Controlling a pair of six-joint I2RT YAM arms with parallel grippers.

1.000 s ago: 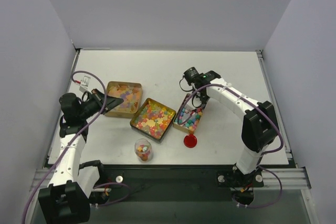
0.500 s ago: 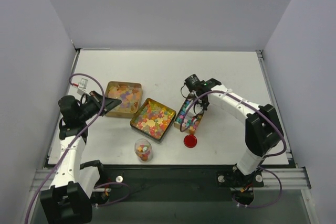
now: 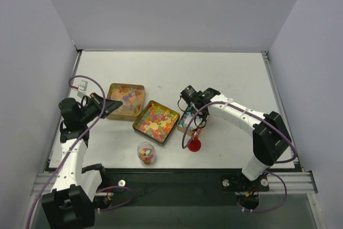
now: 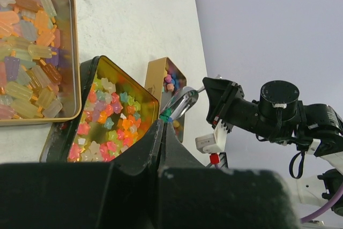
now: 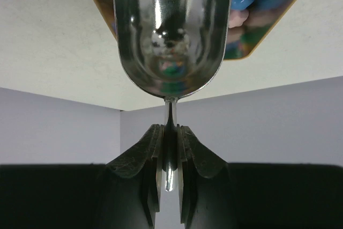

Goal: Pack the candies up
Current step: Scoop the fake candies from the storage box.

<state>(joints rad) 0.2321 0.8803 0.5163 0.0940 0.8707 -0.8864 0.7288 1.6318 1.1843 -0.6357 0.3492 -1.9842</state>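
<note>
Candies fill three gold tins: the left tin (image 3: 127, 100), the middle tin (image 3: 156, 122) and the right tin (image 3: 187, 124), which is partly under the right arm. A clear jar (image 3: 146, 153) near the front holds a few candies. My right gripper (image 3: 193, 113) is shut on the handle of a metal scoop (image 5: 169, 36), whose bowl is low over the right tin's candies (image 5: 257, 4). The scoop (image 4: 182, 100) also shows in the left wrist view. My left gripper (image 3: 115, 105) is shut and empty high up by the left tin.
A flat red round lid (image 3: 194, 144) lies on the table right of the jar, close under the right arm's cable. The white table ends in grey walls at the back and on both sides.
My right gripper has moved left and toward the front with the scoop, lowering over the right tin and covering more of it. The left arm has barely moved.
</note>
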